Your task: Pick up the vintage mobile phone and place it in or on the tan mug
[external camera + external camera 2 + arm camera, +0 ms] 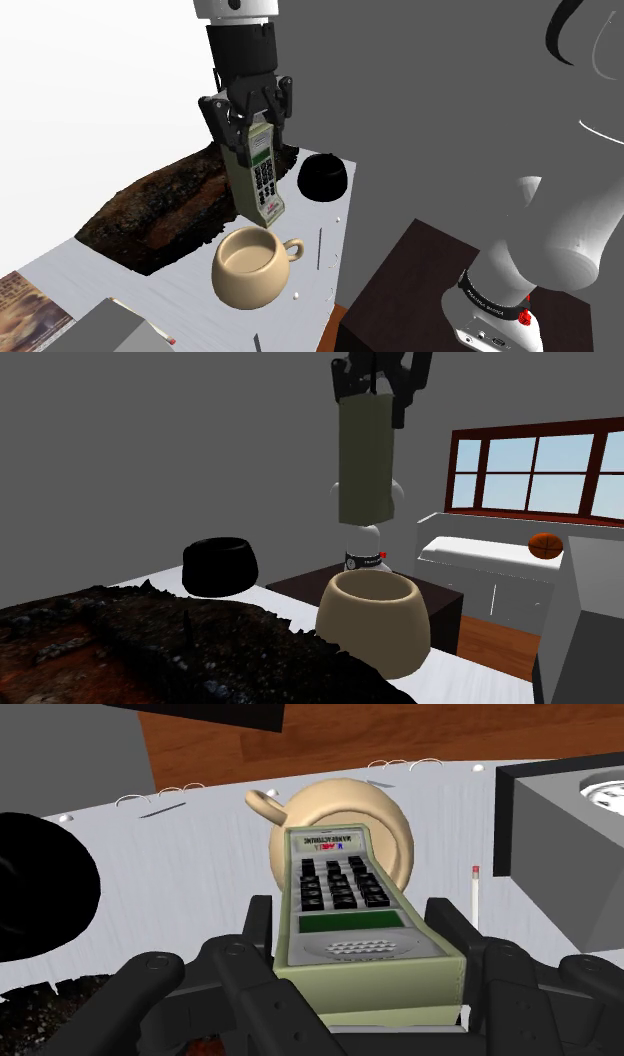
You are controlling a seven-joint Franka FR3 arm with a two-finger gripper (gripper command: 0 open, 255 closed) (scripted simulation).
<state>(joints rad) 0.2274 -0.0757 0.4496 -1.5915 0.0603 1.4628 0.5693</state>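
Observation:
My black gripper (252,118) is shut on the top end of an olive-green vintage mobile phone (259,170) with a green screen and black keypad. The phone hangs almost upright, its lower end just above the rim of the tan mug (250,266). From the second exterior view the phone (365,462) hangs under the gripper (378,384), well above the mug (376,619), with its plain back showing. Along the gripper, in the wrist view, the phone (345,899) is clasped between both fingers (258,929) and points at the mug (345,816), whose handle sticks out sideways.
A black bowl (323,177) stands behind the mug near the table's far edge. A dark rough mat (170,210) covers the table's back left. A grey box (100,330) and a book (25,310) lie at the front. The dark stand (420,270) is at lower right.

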